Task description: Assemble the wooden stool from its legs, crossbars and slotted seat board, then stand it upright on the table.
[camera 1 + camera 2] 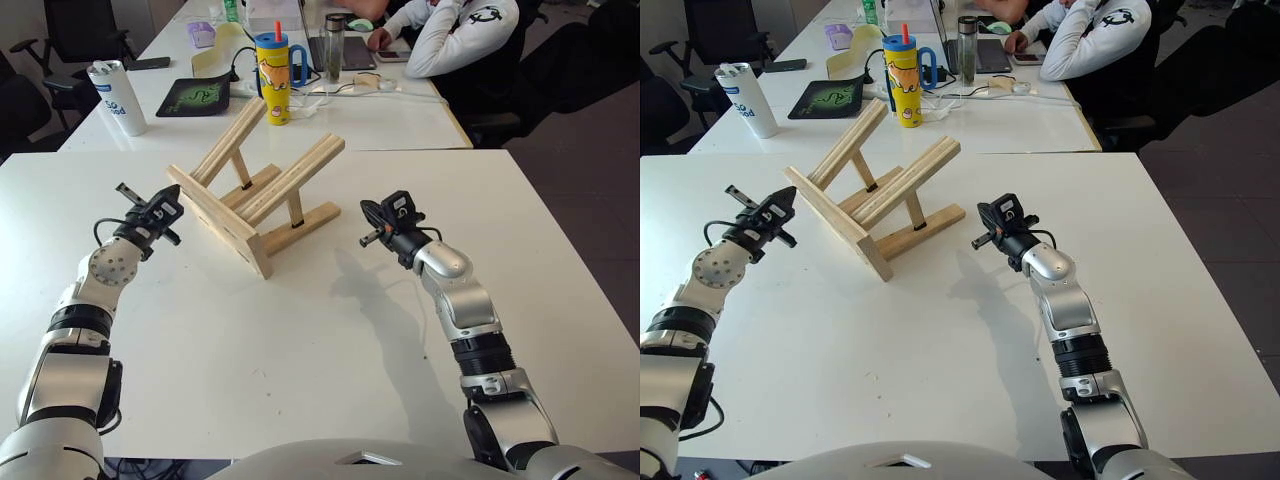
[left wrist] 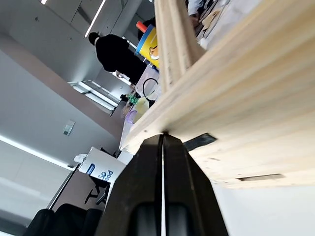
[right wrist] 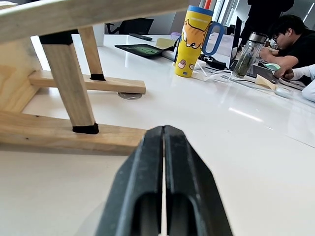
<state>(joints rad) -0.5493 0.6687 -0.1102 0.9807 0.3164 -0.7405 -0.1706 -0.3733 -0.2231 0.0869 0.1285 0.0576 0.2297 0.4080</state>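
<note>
Left tool closed | right tool closed | pale slatted wooden stool tipped on side

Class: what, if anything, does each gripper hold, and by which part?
Nothing is held. The left gripper and right gripper are both shut and empty, flanking the wooden stool lying on its side.

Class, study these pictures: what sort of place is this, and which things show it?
Probably a shared office or lab: white desks, a black office chair and a laptop.
</note>
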